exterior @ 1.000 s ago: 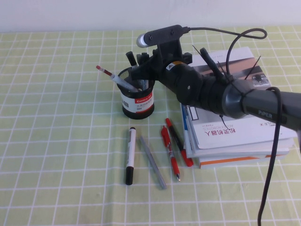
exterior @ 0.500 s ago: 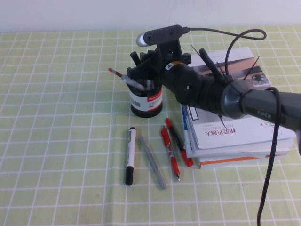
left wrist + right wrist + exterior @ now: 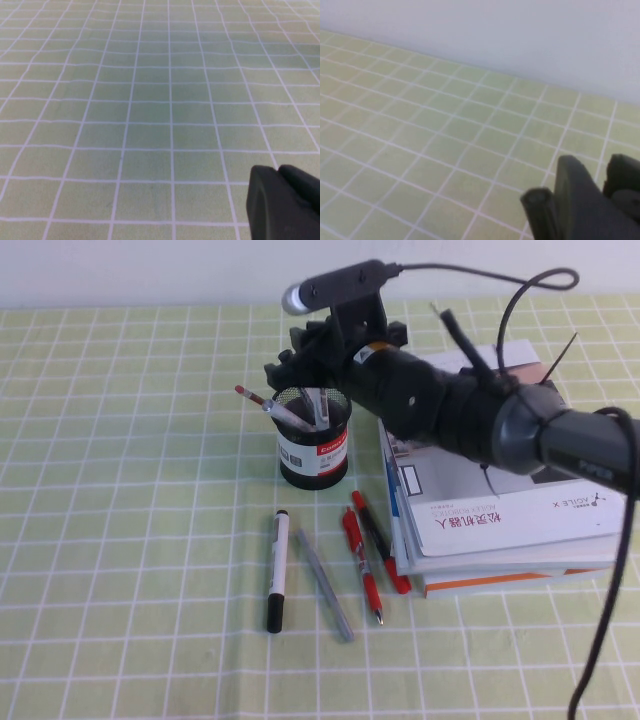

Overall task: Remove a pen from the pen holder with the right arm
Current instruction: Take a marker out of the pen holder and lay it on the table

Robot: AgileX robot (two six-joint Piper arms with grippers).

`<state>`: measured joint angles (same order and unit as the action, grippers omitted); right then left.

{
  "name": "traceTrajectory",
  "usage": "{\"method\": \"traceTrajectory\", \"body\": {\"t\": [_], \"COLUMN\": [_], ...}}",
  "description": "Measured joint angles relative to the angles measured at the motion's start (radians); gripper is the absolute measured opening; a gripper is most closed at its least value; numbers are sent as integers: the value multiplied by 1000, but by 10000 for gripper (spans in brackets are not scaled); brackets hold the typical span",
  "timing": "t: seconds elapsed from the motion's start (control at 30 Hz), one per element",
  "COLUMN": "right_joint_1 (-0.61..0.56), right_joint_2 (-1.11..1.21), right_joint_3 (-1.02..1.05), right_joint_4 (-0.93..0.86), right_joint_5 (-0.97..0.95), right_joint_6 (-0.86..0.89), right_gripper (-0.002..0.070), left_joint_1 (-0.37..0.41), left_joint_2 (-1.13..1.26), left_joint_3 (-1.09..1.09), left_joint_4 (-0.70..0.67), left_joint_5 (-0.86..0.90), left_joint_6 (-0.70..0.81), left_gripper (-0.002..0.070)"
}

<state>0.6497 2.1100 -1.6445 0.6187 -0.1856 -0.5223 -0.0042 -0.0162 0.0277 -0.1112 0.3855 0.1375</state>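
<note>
Right gripper hangs just over the back rim of the black mesh pen holder, arm reaching in from the right across the stack of books. I cannot tell from either view whether it is closed on anything

The holder stands upright on the green checked worktop, just beside the books. A red-capped pen leans out of it toward my left, its lower end inside the mesh; it is not lifted out

Near side of the holder, lying loose on the worktop: a black-and-white marker, a grey pen and two red pens

Left gripper sits low over bare cloth, out of the high view; I cannot tell whether it is open or closed
</note>
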Motion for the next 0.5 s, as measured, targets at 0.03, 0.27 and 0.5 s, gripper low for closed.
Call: {"method": "traceTrajectory", "body": {"t": [0.03,0.27,0.5], "right_joint_1": [0,0,0], "right_joint_2": [-15,-155,-315], "right_joint_3": [0,0,0], "right_joint_4": [-1,-51,-122], "right_joint_5": [16,124,338], "right_joint_6": [-9,-22,32], "right_gripper": [77,77,77], "left_joint_1": [0,0,0], "left_joint_2": [0,0,0], "left_joint_3": [0,0,0], "left_joint_4": [0,0,0], "left_joint_5": [0,0,0], "left_joint_6": [0,0,0], "left_gripper": [-5,-5,-5]}}
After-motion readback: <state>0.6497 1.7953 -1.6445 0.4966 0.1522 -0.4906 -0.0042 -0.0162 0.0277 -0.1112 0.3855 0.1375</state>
